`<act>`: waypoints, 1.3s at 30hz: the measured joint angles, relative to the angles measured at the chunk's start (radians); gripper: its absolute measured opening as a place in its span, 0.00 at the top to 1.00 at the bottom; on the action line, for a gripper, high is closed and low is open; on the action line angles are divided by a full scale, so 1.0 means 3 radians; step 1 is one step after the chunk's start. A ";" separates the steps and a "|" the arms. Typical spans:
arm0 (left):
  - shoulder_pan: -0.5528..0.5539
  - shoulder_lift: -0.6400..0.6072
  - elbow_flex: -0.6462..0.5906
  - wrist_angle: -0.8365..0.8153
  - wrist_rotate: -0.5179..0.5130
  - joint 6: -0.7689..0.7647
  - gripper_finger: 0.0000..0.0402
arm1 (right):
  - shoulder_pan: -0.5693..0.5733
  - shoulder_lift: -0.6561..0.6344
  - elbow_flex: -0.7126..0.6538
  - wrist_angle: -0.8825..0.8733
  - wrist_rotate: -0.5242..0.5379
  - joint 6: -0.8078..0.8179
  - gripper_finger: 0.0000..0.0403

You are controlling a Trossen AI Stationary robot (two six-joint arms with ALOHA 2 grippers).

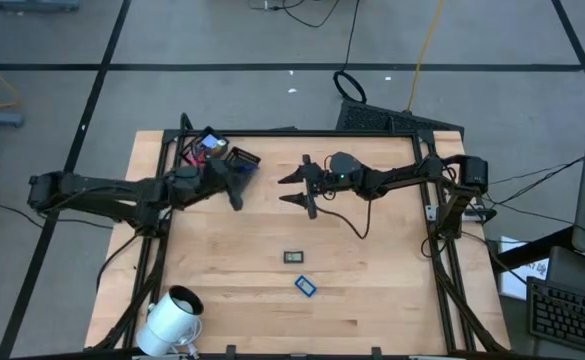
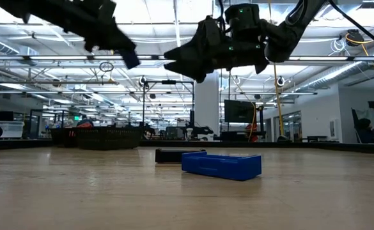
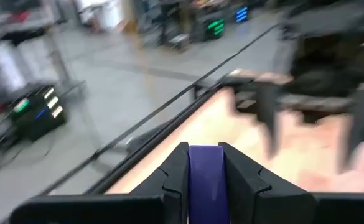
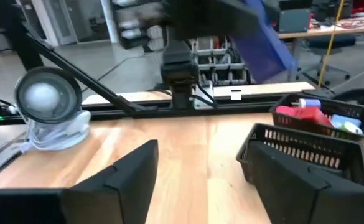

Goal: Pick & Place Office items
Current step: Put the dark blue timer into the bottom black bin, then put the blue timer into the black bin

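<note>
My left gripper hangs above the table just on the near side of the black tray, shut on a blue flat item; the low view shows it lifted. My right gripper is open and in the air over the table's middle, its fingers pointing toward the tray. A dark flat item and a blue one lie flat on the wood nearer the near edge, as the low view also shows the blue item. Red and blue pieces lie in the tray. My left gripper pinches the blue flat item between its two fingers; the item's narrow edge faces the wrist camera. It is lifted clear of the table, as the blue tip below the fingers shows in the low view.
A large white cylinder lies near the table's near left corner, also in the right wrist view. A black frame runs round the table. Open wood lies between the two loose items and the tray.
</note>
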 joint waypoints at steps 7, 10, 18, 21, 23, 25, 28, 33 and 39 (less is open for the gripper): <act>0.0012 -0.0084 -0.0071 -0.0783 -0.0716 -0.0618 0.84 | -0.0021 -0.0014 0.0002 0.0016 -0.0001 -0.0006 0.38; 0.0081 -0.0003 -0.0196 -0.0777 -0.0849 -0.0885 0.85 | -0.0021 -0.0014 0.0002 0.0030 0.0001 -0.0010 0.40; 0.0390 0.0378 -0.0487 -0.0593 -0.0813 -0.1429 0.84 | -0.0021 -0.0014 0.0002 0.0023 0.0002 -0.0020 0.42; 0.0488 0.0579 -0.0509 -0.0553 -0.0737 -0.1536 0.84 | -0.0021 -0.0014 0.0002 0.0027 0.0002 -0.0019 0.42; 0.0531 0.0700 -0.0509 -0.0519 -0.0687 -0.1544 0.84 | -0.0020 -0.0014 0.0002 0.0024 0.0002 -0.0014 0.42; 0.0575 0.0798 -0.0509 -0.0476 -0.0624 -0.1546 0.80 | -0.0020 -0.0014 0.0002 0.0028 0.0002 -0.0013 0.42; 0.0615 0.0891 -0.0509 -0.0471 -0.0621 -0.1545 0.74 | -0.0020 -0.0014 0.0002 0.0024 0.0002 -0.0012 0.42; 0.0662 0.0923 -0.0509 -0.0489 -0.0639 -0.1498 0.67 | -0.0020 -0.0014 0.0002 0.0025 0.0003 -0.0011 0.42; 0.0662 0.0813 -0.0509 -0.0525 -0.0638 -0.1235 0.61 | -0.0020 -0.0014 0.0003 0.0024 0.0003 -0.0011 0.42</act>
